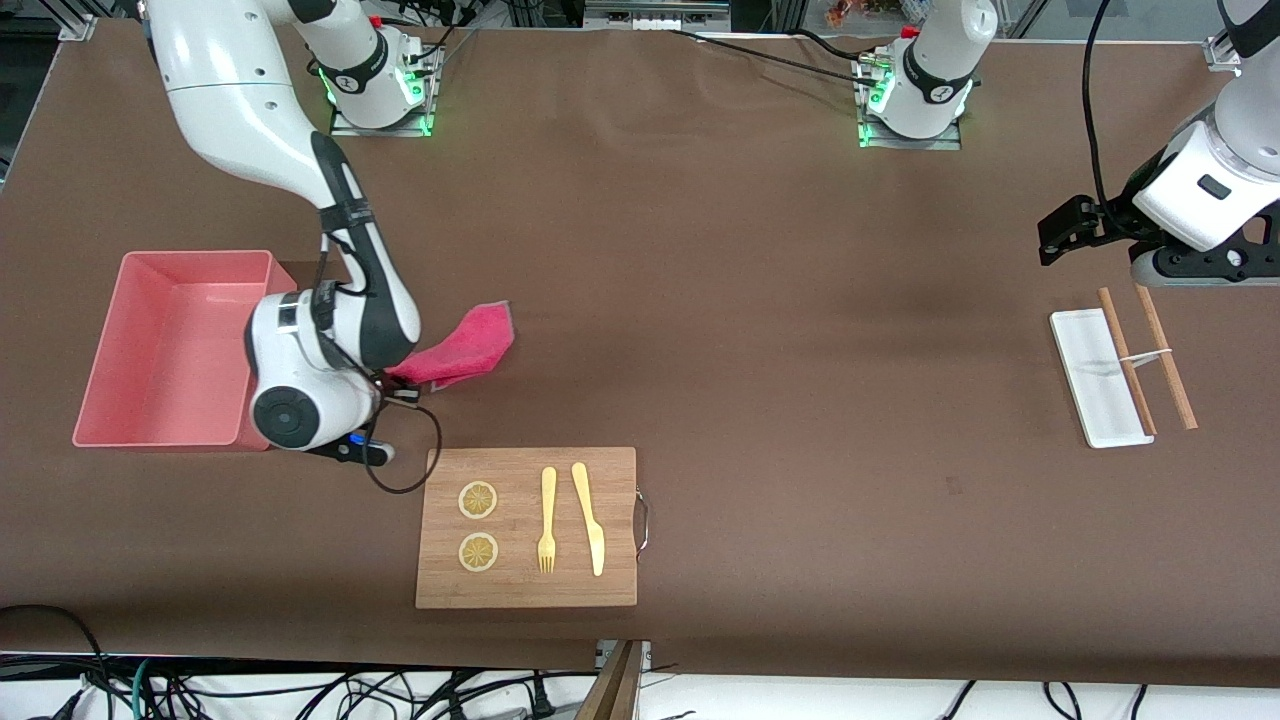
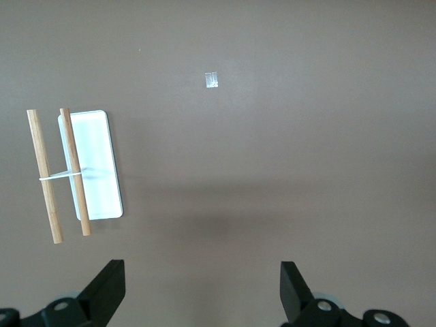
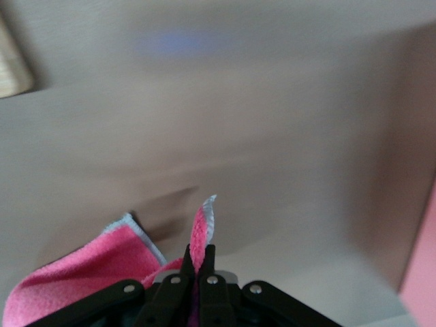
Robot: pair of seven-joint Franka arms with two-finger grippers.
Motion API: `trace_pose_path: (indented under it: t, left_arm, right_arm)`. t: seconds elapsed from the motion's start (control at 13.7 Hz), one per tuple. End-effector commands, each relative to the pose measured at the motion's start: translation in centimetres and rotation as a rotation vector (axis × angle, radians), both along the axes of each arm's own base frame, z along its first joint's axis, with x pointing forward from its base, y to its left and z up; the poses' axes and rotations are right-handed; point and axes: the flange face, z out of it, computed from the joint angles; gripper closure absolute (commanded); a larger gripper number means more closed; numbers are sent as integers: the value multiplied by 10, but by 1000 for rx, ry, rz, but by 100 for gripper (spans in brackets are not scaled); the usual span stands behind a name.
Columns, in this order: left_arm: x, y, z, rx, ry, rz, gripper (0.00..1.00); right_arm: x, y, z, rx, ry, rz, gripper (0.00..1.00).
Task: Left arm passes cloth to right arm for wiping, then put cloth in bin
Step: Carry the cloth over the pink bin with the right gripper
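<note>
The magenta-pink cloth [image 1: 465, 345] hangs from my right gripper [image 1: 398, 386], which is shut on one edge of it, low over the table beside the bin [image 1: 175, 350]. In the right wrist view the fingers [image 3: 206, 262] pinch a fold of the cloth [image 3: 82, 276], and the bin's wall [image 3: 424, 272] shows at the edge. The salmon-pink bin stands at the right arm's end of the table and holds nothing. My left gripper [image 1: 1055, 235] waits open and empty over the left arm's end of the table. It also shows in the left wrist view [image 2: 203, 272].
A wooden board [image 1: 525, 590] lies nearer to the front camera than the cloth, with a fork [image 1: 547, 520], a knife [image 1: 590, 520] and two lemon slices [image 1: 478, 500] on it. A small white tray [image 1: 1095, 385] and banded chopsticks [image 1: 1165, 360] lie under the left gripper.
</note>
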Motion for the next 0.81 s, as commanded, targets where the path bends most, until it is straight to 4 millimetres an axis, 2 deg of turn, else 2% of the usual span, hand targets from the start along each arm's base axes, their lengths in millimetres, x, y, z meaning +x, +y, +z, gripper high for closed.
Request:
trace_pose_path:
  t: [0.0, 0.15, 0.37, 0.51, 0.73]
  left_arm:
    - [3, -5, 6, 0, 4, -17, 0]
    - [3, -6, 6, 1, 2, -20, 0]
    - [3, -5, 6, 1, 2, -19, 0]
    - [3, -5, 6, 1, 2, -19, 0]
    - [3, -6, 6, 1, 1, -20, 0]
  right_arm:
    - [6, -18, 40, 17, -24, 84, 100]
    - [3, -21, 81, 31, -18, 86, 100]
    - [7, -43, 164, 41, 25, 109, 100]
    - [6, -75, 198, 47, 64, 146, 100]
    - [-1, -143, 236, 74, 76, 225, 100]
